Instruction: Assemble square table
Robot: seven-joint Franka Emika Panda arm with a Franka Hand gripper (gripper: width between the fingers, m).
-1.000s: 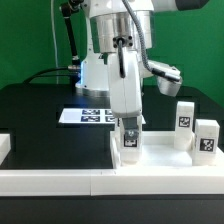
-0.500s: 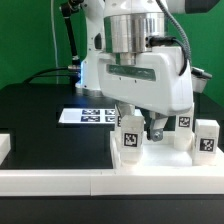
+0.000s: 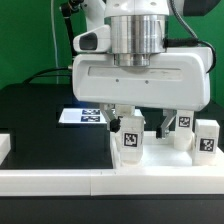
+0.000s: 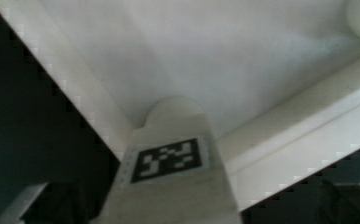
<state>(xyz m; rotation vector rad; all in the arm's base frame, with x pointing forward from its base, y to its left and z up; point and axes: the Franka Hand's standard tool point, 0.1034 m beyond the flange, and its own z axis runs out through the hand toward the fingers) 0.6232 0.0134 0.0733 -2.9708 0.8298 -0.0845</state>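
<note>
Going from the exterior view's left to right, the gripper (image 3: pixel 138 124) hangs just over one leg (image 3: pixel 129 144) on the white table top (image 3: pixel 160 158), open, and could knock it over if it drops crooked.

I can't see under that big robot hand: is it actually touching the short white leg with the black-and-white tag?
Cannot tell. In the exterior view the gripper hides where it meets the short white tagged leg; the wrist view shows the leg close up, with a clear gap between it and the right finger.
</note>
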